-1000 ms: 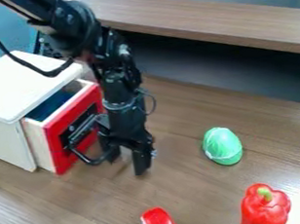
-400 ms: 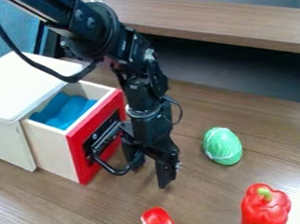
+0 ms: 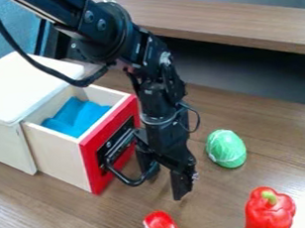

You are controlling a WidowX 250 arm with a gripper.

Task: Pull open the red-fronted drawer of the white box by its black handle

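At the gripper's [image 3: 165,185] six o'clock lies a red object [image 3: 163,226]; at four, a red pepper [image 3: 269,213]. Its jaws stand apart at the handle [image 3: 128,182] of the open drawer [image 3: 92,158], toward ten; the drawer holds blue cloth [image 3: 76,118]. A green ball-like toy [image 3: 226,149] sits at two.

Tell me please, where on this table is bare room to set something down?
The table has a wide bare patch at lower left, between the open drawer and the red object, and a narrower one behind the cabbage, before the shelf. It is crowded at the drawer handle, with the gripper right beside it.
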